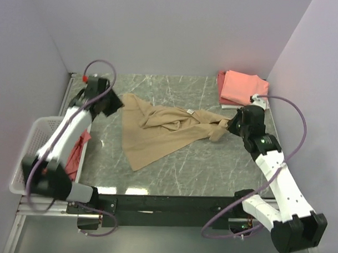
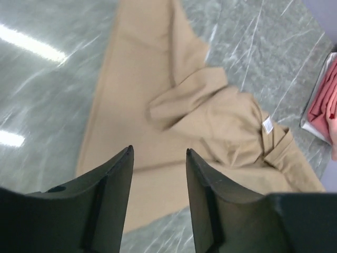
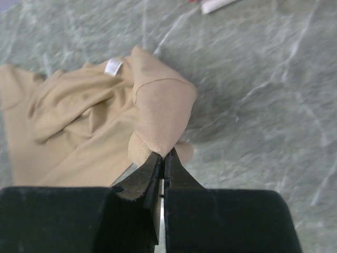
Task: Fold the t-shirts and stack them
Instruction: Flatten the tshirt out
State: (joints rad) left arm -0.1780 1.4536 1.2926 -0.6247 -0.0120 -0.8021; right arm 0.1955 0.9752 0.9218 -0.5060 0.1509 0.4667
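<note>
On your marble table [image 1: 223, 173] the tan t-shirt [image 1: 157, 134] lies rumpled. At its right end the right gripper [image 3: 164, 156] is clamped on a fold of cloth; over its left end the left gripper [image 2: 159, 153] hangs, jaws parted, empty.

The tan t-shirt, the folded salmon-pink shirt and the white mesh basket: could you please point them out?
tan t-shirt [image 1: 157, 138], top external view, on its flat body panel
folded salmon-pink shirt [image 1: 245, 87], top external view, on its top face
white mesh basket [image 1: 28, 144], top external view, on its left wall
</note>
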